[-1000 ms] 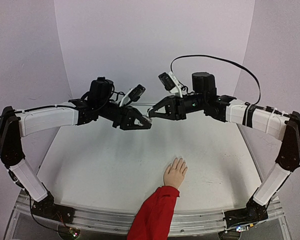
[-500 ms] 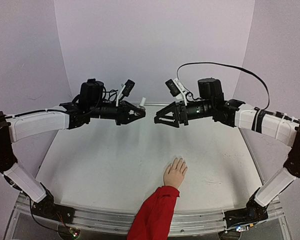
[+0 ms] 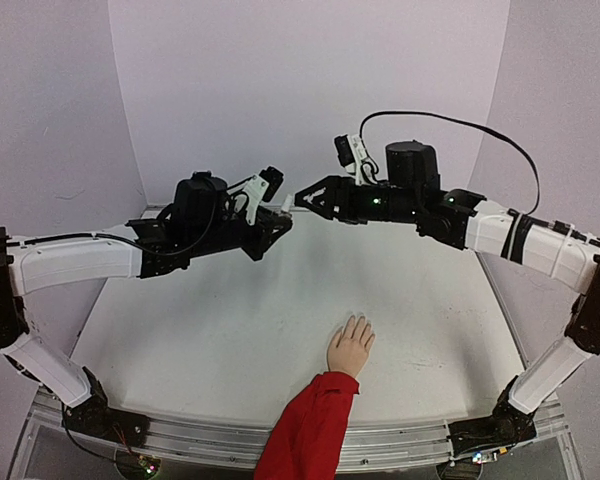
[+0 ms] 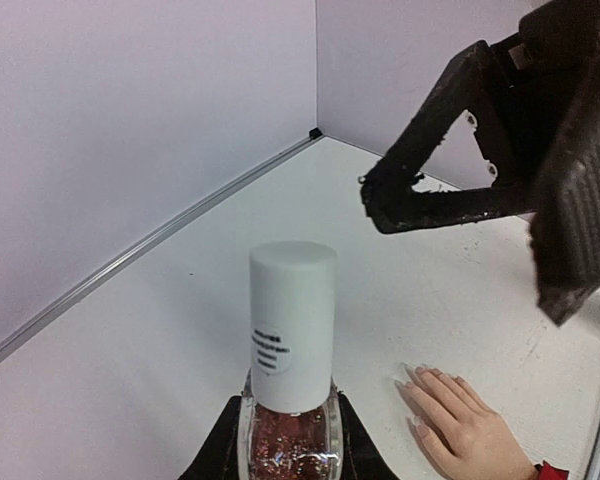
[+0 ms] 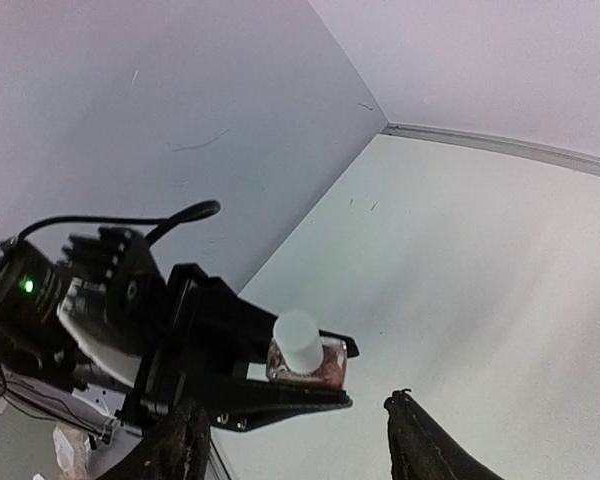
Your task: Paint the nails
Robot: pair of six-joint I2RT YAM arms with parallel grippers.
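A small bottle of red glitter polish (image 4: 288,438) with a white cap (image 4: 292,325) stands upright between my left gripper's jaws, held high over the table. In the top view my left gripper (image 3: 278,215) is shut on the bottle (image 3: 285,207). My right gripper (image 3: 302,198) is open just right of the cap, its fingers (image 5: 425,445) spread wide at about the cap's height. The mannequin hand (image 3: 351,347) with its red sleeve (image 3: 310,425) lies flat at the table's front middle. Its nails (image 4: 412,374) look pale.
The white table (image 3: 180,330) is walled by pale panels at the back and on both sides (image 3: 310,90). A metal rail (image 3: 400,440) runs along the front edge, where both arm bases sit. A black cable (image 3: 460,125) loops above the right arm.
My right gripper opened and drew away from the bottle, then moved back left to the cap. The left arm stayed near the centre, still gripping the bottle.
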